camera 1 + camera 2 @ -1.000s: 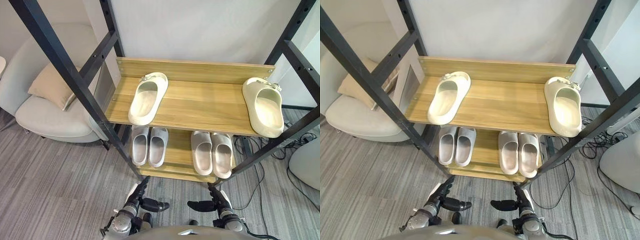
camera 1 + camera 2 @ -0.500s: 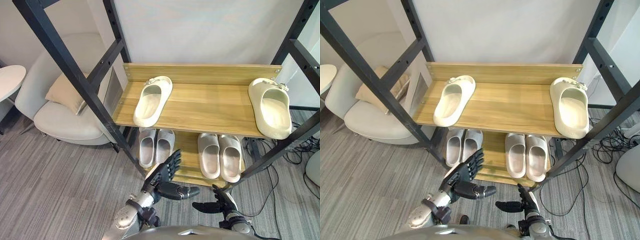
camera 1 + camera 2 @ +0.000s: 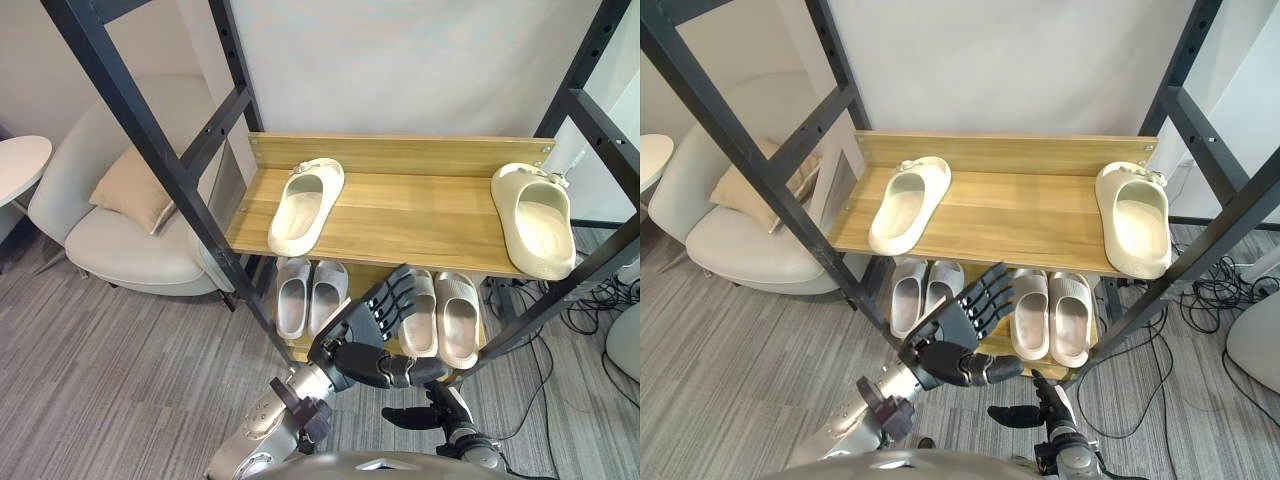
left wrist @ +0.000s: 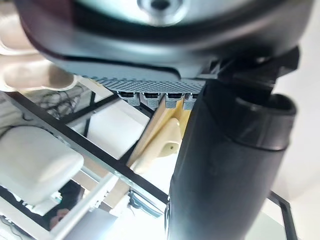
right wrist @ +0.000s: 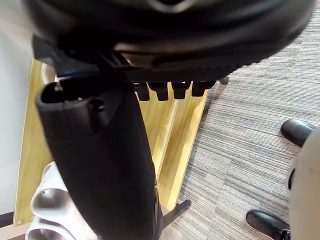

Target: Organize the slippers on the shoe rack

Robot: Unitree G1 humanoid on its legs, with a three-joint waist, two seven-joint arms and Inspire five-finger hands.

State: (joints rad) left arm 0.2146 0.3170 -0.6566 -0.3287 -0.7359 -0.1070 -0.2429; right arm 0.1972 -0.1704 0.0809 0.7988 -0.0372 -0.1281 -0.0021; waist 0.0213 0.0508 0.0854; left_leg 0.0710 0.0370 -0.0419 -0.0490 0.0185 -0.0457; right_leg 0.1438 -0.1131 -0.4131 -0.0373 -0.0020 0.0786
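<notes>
Hovering before the shoe rack's (image 3: 158,150) lower shelf (image 3: 360,278), the left robot hand (image 3: 358,345) spreads straight fingers, holding nothing. The right robot hand (image 3: 427,414) hangs low over the carpet (image 3: 120,380), relaxed and empty. One cream slipper (image 3: 306,204) lies left on the top shelf (image 3: 420,215), the second cream slipper (image 3: 533,219) far right; grey slipper pairs (image 3: 308,297) sit beneath.

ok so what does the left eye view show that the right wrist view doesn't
Left eye view: the armchair with its cushion, the small round table, the left hand raised with straight fingers. Right wrist view: a close look along the right hand's thumb. Both: the right hand, the wooden rack, a pale slipper, the carpet.
</notes>
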